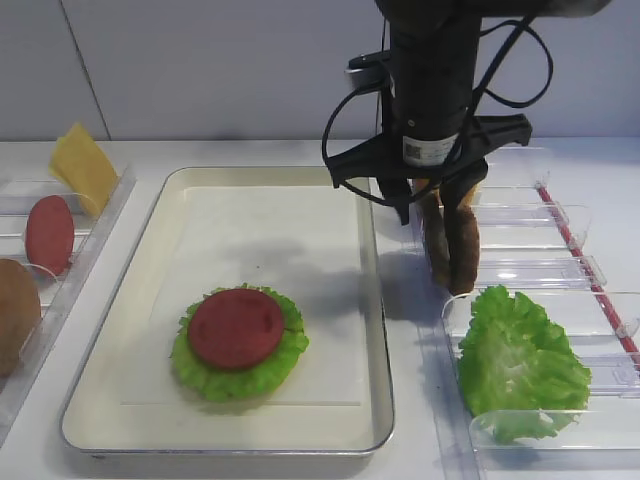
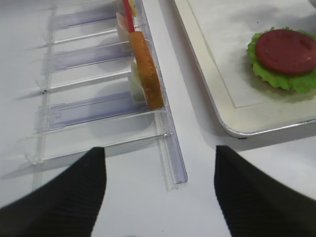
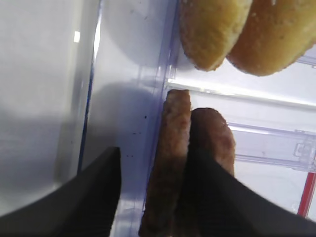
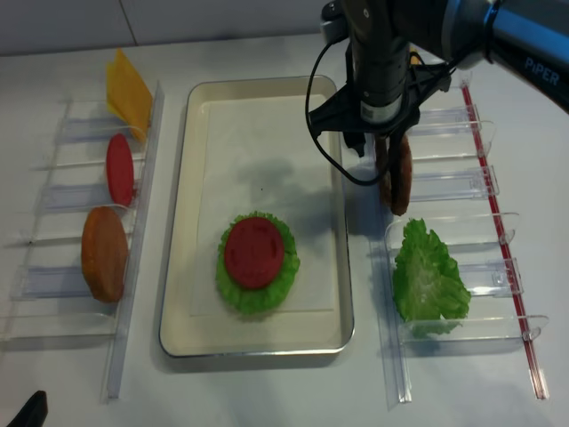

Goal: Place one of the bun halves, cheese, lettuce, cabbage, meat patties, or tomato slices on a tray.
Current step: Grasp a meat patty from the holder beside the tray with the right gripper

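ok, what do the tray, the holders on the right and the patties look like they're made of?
Tray: likely metal, satin silvery rim with soft glints, lined with what looks like white paper. Holders: clear rigid plastic, glossy, the table shows through. Meat patties: matte brown with a rough grainy face; real or replica can't be told. The right gripper straddles one patty, one finger either side.

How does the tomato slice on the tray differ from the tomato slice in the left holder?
The tomato slice on the tray lies flat, while the tomato slice in the left holder stands on edge. The first rests on lettuce inside the tray; the second sits alone in a clear slot beside it. The first shows its full round face from above; the second looks like a narrow oval. Both are smooth red discs.
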